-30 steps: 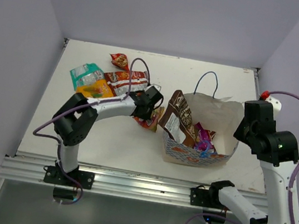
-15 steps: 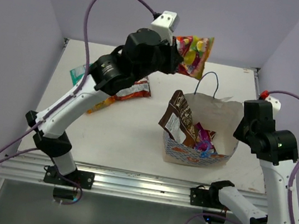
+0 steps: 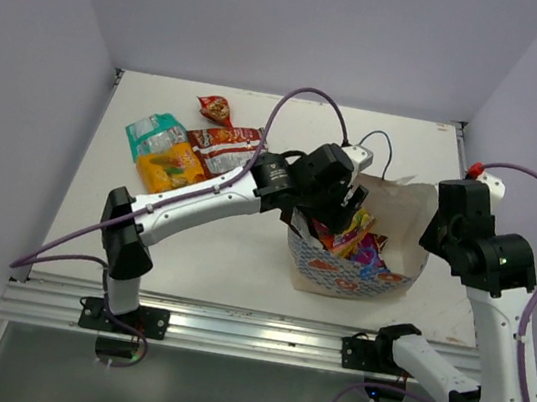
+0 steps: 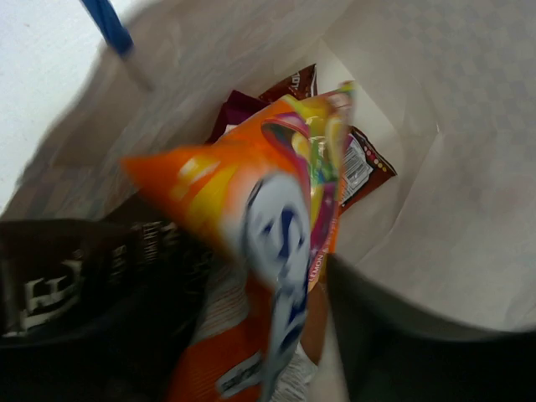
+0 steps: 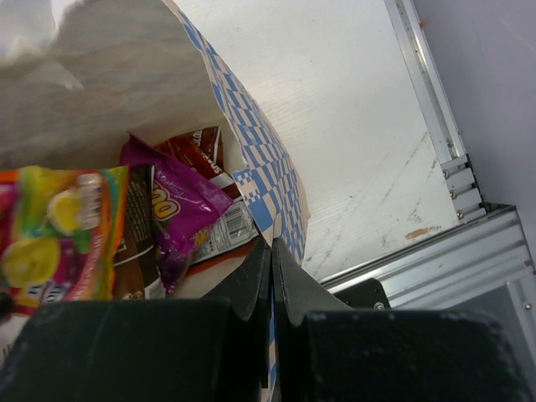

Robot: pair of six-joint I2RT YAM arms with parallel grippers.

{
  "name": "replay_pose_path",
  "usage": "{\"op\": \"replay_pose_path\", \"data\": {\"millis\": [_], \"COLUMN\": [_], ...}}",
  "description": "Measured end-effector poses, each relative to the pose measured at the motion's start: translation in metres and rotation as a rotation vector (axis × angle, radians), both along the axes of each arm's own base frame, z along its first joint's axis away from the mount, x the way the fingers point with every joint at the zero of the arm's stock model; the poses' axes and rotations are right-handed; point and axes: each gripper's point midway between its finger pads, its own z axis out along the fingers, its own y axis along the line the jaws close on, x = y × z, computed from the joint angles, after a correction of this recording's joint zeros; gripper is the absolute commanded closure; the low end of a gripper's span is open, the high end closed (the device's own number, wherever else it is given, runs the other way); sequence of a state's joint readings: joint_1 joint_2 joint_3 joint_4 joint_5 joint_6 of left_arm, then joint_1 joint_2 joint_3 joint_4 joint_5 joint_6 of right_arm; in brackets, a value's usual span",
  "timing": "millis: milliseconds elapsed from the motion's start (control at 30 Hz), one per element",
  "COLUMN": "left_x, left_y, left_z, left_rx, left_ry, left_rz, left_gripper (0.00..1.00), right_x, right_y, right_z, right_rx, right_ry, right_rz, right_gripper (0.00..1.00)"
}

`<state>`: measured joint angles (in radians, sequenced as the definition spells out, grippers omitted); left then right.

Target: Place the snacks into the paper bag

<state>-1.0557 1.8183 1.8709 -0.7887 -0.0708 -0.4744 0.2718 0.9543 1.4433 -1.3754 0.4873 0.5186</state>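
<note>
Left gripper [image 3: 346, 213] now down inside paper bag [image 3: 343, 275]

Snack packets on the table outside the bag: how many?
4, all far left: small red packet, red-and-silver chip bag, teal packet, orange-yellow packet. The chip bag may be two overlapping.

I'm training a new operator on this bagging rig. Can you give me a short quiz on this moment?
1. True or false: the right gripper is shut on the rim of the paper bag.
2. Which packet on the table lies farthest from the arm bases? A) small red packet B) teal packet C) orange-yellow packet
3. Which packet sits between the fingers of the left gripper?
Key: 1 true; 2 A; 3 the multicoloured packet.
</note>
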Motion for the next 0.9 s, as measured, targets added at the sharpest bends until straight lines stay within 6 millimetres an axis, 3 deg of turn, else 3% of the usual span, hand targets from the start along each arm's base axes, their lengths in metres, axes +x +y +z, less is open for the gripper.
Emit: {"op": "replay_pose_path", "data": {"millis": [33, 133, 200, 300, 433, 500, 533, 600, 633, 667, 733, 800, 867, 900], "left_x": [-0.001, -0.002, 0.000, 0.006, 0.027, 0.057, 0.082, 0.130, 0.156, 0.177, 0.208, 0.217, 0.205, 0.195], "left_y": [-0.002, -0.006, -0.010, -0.003, 0.044, 0.094, 0.128, 0.193, 0.230, 0.260, 0.298, 0.320, 0.342, 0.353], "left_z": [-0.005, 0.008, 0.031, 0.082, 0.152, 0.171, 0.168, 0.144, 0.121, 0.092, 0.022, -0.058, -0.126, -0.148], "left_rx": [0.011, -0.005, -0.043, -0.118, -0.198, -0.227, -0.207, -0.117, -0.043, 0.041, 0.208, 0.380, 0.536, 0.598], "left_ry": [0.011, -0.019, -0.074, -0.195, -0.364, -0.412, -0.426, -0.433, -0.417, -0.382, -0.287, -0.163, -0.034, 0.020], "left_rz": [-0.007, -0.017, -0.009, 0.038, 0.198, 0.330, 0.425, 0.620, 0.725, 0.804, 0.891, 0.904, 0.894, 0.891], "left_gripper": [0.01, 0.00, 0.00, 0.00, 0.00, 0.00, 0.00, 0.00, 0.00, 0.00, 0.01, 0.00, 0.00, 0.00], "right_x": [0.000, 0.000, 0.000, -0.001, -0.002, -0.002, -0.002, -0.002, -0.002, -0.002, -0.002, -0.001, -0.001, -0.002], "right_y": [0.000, 0.000, 0.000, 0.000, 0.000, 0.000, 0.000, 0.000, 0.000, 0.000, 0.000, 0.000, 0.000, 0.000], "right_z": [0.000, 0.001, 0.001, 0.001, 0.001, 0.001, 0.001, 0.001, 0.001, 0.001, 0.002, 0.004, 0.005, 0.005], "right_rx": [0.001, 0.003, 0.004, 0.005, 0.004, 0.005, 0.004, 0.004, 0.005, 0.004, 0.005, 0.007, 0.007, 0.007], "right_ry": [-0.001, -0.005, -0.006, -0.006, -0.005, -0.005, -0.005, -0.004, -0.005, -0.004, -0.008, -0.013, -0.015, -0.015], "right_rz": [-0.001, -0.002, -0.003, -0.002, -0.002, -0.003, -0.002, -0.002, -0.002, -0.002, -0.002, -0.002, -0.002, -0.002], "right_gripper": [1.00, 1.00, 1.00, 1.00, 1.00, 1.00, 1.00, 1.00, 1.00, 1.00, 1.00, 1.00, 1.00, 1.00]}}
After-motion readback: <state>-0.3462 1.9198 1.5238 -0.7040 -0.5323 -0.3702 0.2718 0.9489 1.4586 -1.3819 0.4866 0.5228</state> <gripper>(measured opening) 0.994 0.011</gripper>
